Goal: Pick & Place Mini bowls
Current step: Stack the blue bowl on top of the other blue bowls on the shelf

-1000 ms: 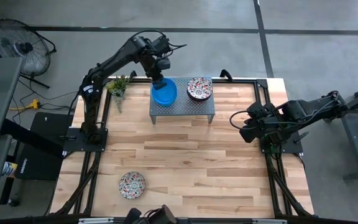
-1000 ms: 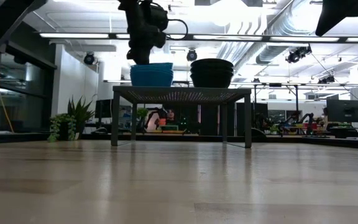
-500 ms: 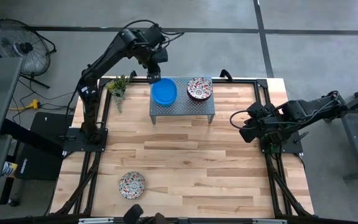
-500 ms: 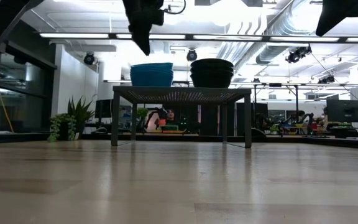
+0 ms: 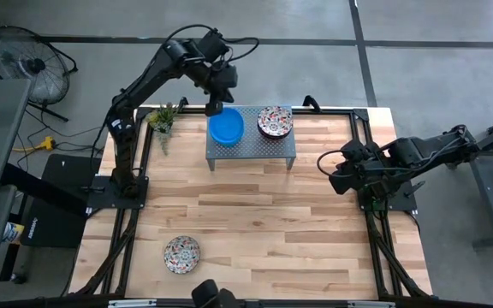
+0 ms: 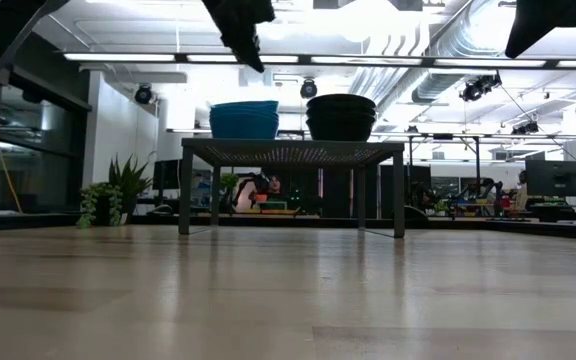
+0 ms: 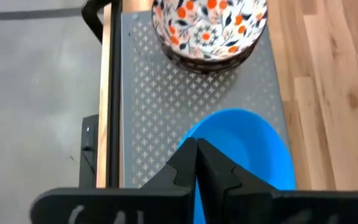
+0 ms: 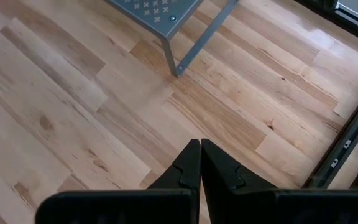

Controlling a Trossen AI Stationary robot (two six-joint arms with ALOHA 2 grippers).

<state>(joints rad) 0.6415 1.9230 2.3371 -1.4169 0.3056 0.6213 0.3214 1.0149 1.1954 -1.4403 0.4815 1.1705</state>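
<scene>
Left gripper point(image 5: 213, 109) hangs above the back edge of the grey perforated stand point(image 5: 252, 143), fingers pressed together, holding nothing. Blue bowl stack point(image 5: 225, 127) and floral bowl stack point(image 5: 275, 121) sit side by side on the stand. 1 floral bowl point(image 5: 181, 253) sits on the wooden table point(image 5: 272, 222) near its front-left corner. Right gripper point(image 5: 335, 181) waits at the table's right edge, fingers together, empty.
</scene>
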